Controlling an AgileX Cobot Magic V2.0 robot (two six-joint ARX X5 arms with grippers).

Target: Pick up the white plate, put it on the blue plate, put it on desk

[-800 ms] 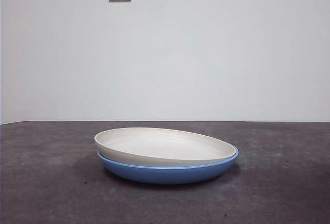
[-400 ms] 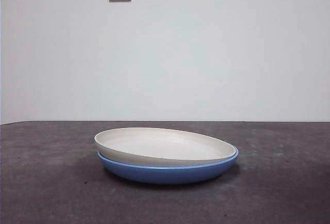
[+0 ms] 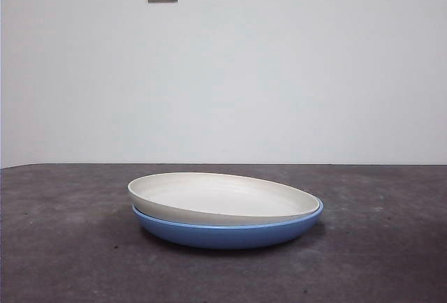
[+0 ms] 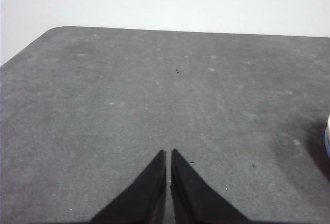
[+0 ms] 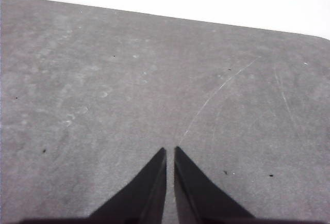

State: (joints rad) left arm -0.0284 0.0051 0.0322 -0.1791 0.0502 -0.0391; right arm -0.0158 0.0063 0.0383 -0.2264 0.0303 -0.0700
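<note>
— Looking across the table (image 3: 63, 261) first: has anything shifted over the last second?

— Nothing. The front view matches the two earlier ones exactly. The dark mottled top carries the same stack near its middle, and no arm shows in that view.

— So where do the plates stand?

— The blue plate (image 3: 230, 233) sits flat on the table, and the white plate (image 3: 220, 197) rests inside it, tipped a little, its left rim riding higher than the blue rim. Judging by that, the stacking part looks already done; what may remain is setting the white plate back down on the table.

— And the hands?

— Both hang over bare table, well apart from the stack. The left hand (image 4: 168, 154) has its jaws drawn together, only a thin slit between the tips; at the edge of its view a sliver of the plates' rims just shows. The right hand (image 5: 170, 152) is likewise closed up and holds nothing, with no plate in its view at all.

— Meaning?

— Stillness suggests a pause between steps; either hand must spread its jaws before any grasp.
</note>
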